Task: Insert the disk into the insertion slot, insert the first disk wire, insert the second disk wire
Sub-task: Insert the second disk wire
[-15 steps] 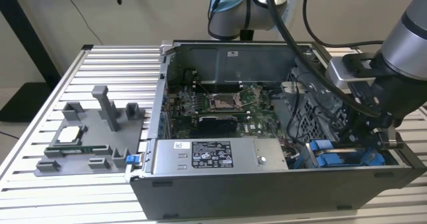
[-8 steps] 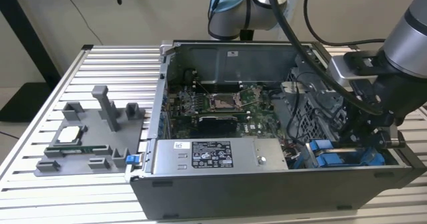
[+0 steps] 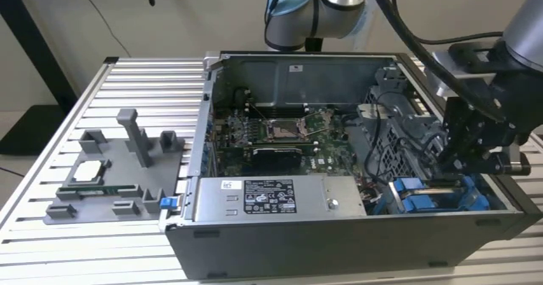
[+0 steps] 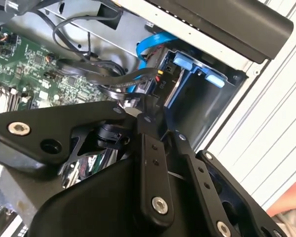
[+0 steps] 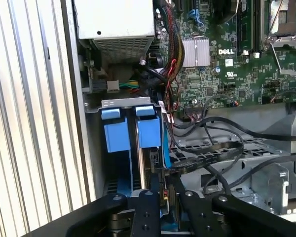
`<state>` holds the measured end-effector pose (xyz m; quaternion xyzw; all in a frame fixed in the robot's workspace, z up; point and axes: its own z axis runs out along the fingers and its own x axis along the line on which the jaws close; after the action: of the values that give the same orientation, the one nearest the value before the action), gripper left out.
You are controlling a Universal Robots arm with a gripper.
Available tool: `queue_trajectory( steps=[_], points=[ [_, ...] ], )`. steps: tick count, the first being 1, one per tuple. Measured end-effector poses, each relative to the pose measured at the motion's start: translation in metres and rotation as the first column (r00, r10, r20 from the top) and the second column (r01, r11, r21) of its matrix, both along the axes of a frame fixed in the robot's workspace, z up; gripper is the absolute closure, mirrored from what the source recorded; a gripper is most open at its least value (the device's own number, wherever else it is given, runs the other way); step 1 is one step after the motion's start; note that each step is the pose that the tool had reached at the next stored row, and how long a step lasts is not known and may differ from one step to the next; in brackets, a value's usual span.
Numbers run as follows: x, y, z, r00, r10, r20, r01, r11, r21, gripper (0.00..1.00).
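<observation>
Claw (image 5: 164, 197) fingers stand over the case; whether there is a connector between them I cannot tell. Just beyond, the disk (image 5: 149, 132) sits in its blue carrier inside the slot (image 5: 119, 102), beside a second blue carrier (image 5: 116, 134). Loose black wires (image 5: 222, 148) drape nearby: soft, floppy, best gripped by the rigid plug. The board (image 5: 222, 64) lies beyond.

Count: one open computer case (image 3: 339, 247), one power supply box (image 3: 276, 199), one motherboard (image 3: 271, 132), two blue carrier frames (image 5: 116, 136) (image 5: 149, 131).
</observation>
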<state>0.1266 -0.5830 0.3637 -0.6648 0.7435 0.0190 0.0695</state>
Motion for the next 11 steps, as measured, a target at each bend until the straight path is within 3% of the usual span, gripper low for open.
queue_trajectory(
  steps=[11],
  points=[
    [0.0,-0.0001,0.03,0.9999,-0.005,-0.0124,0.005,1.0,0.0031,0.0]
  ],
)
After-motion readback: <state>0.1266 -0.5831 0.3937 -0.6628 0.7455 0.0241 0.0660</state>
